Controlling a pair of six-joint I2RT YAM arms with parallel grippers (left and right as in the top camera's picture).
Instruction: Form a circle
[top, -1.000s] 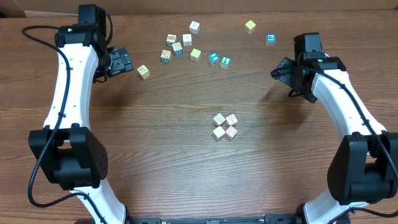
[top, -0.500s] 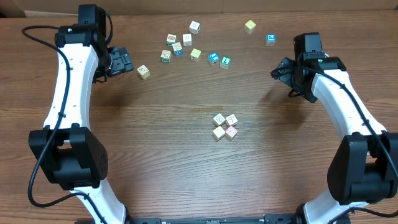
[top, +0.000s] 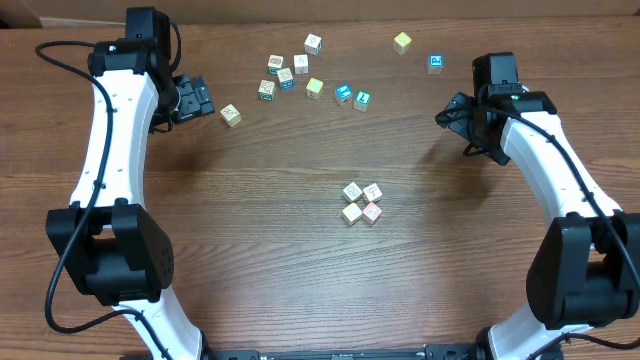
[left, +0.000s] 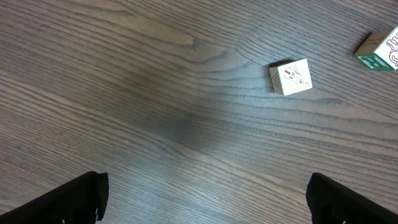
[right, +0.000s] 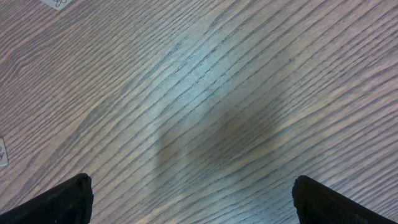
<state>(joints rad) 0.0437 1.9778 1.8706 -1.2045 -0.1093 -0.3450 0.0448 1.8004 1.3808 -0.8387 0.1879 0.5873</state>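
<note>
Table (top: 300, 270): brown wood grain, filling the overhead view edge to edge.
Left arm (top: 115, 130): white links and black joints, reaching from the 7 o'clock corner up toward 10 o'clock.
Right arm (top: 555, 170): same build, rising from the 5 o'clock corner toward 2 o'clock.
Left gripper (top: 203, 98): at 10 o'clock of the table, pointed toward the centre, spread wide and empty; in the left wrist view only the black fingertips (left: 74, 199) showing, at the bottom corners, with bare wood between.
Right gripper (top: 450, 115): at 2 o'clock, also spread wide and empty; black fingertips (right: 62, 202) at the bottom corners of the right wrist view, over bare wood.
Scattered cubes (top: 301, 63): loose spread near 12 o'clock, pale printed ones mixed with blue-faced, teal-faced and yellow ones, well apart from both grippers.
The circle (top: 361, 203): tight clump of four small pale printed cubes, two by two, just off the table's centre toward 4 o'clock, well apart from both grippers.
Lone cream cube (top: 231, 115): near the left gripper, at its 4 o'clock, not touching; at 1 o'clock in the left wrist view.
Pink-red marked cube (top: 371, 211): at the clump's 4 o'clock corner.
</note>
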